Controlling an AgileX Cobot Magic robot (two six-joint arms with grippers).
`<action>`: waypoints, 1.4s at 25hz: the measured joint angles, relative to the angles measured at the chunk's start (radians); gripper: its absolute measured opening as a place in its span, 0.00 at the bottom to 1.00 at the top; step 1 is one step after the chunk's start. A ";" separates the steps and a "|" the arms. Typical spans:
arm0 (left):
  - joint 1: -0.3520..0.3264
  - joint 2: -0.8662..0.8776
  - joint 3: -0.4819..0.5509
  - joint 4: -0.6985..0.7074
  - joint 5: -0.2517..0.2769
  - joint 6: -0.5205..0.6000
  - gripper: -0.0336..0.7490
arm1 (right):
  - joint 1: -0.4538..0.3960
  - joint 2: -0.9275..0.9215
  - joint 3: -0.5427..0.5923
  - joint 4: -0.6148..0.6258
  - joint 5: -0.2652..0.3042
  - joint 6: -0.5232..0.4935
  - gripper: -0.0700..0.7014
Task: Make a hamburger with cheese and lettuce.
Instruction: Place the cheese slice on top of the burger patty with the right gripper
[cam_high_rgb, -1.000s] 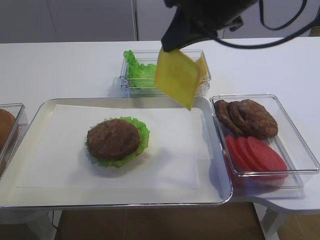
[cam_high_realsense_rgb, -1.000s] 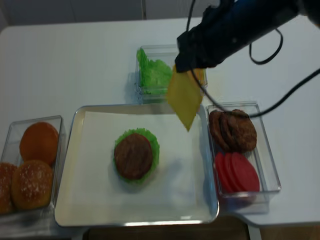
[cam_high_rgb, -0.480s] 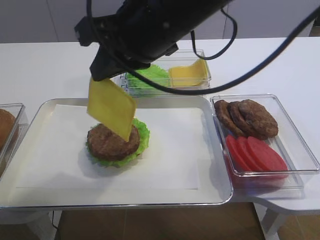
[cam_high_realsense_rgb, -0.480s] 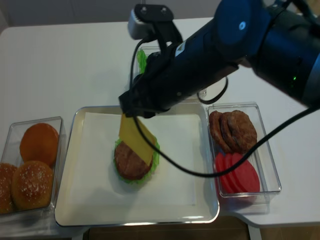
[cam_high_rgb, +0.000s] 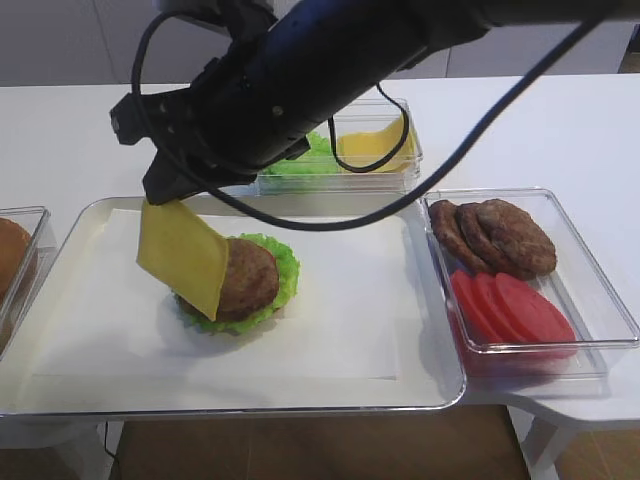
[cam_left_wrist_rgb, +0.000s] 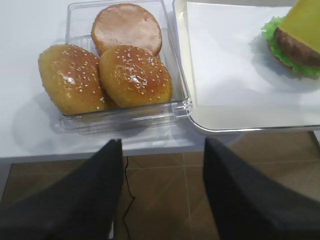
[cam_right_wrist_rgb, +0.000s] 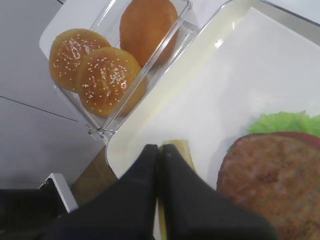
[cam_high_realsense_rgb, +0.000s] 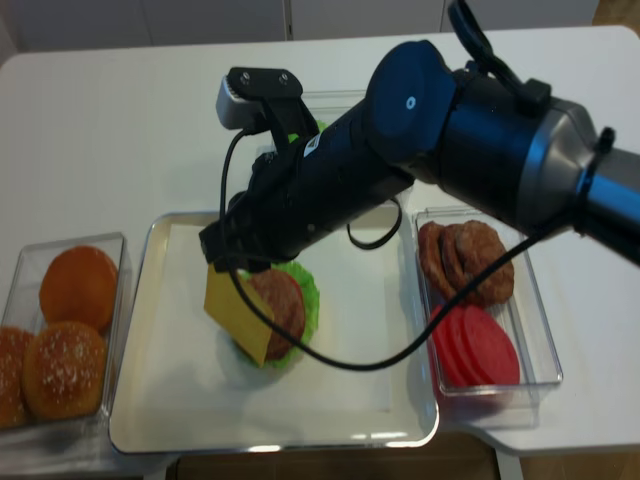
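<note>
A wide white tabletop (cam_high_rgb: 560, 130) carries a shallow silver metal tray (cam_high_rgb: 60, 385) lined with white paper, and the large dark right robot arm (cam_high_rgb: 300, 70) reaches across from the right edge toward the tray's left half. The step in hand appears to be placing the cheese on the hamburger. The hamburger, a round brown meat patty (cam_high_rgb: 250, 278) sitting on a frilly bright green lettuce leaf (cam_high_rgb: 285, 268), lies at about the tray's middle. The right gripper (cam_right_wrist_rgb: 160, 165) has its black jaws pressed together, pinching the top edge of a thin square yellow cheese slice (cam_high_rgb: 183, 255); the slice hangs below the jaws, tilted, covering the patty's left side and overhanging toward the tray's left edge. The next move likely calls for shifting the slice a little toward the tray's right edge so it centres on the patty, lowering it flat, then letting go. The left gripper (cam_left_wrist_rgb: 162, 190) hangs off the table's front left corner, its jaws spread and holding nothing, near a clear plastic tub of sesame-topped brown buns (cam_left_wrist_rgb: 107, 77).
</note>
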 joint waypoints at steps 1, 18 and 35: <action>0.000 0.000 0.000 0.000 0.000 0.000 0.53 | 0.000 0.007 0.000 0.002 -0.005 -0.002 0.10; 0.000 0.000 0.000 0.000 0.000 0.000 0.53 | 0.000 0.053 0.000 -0.126 -0.038 -0.004 0.10; 0.000 0.000 0.000 0.000 0.000 0.000 0.53 | 0.000 0.057 0.000 -0.323 -0.079 -0.008 0.10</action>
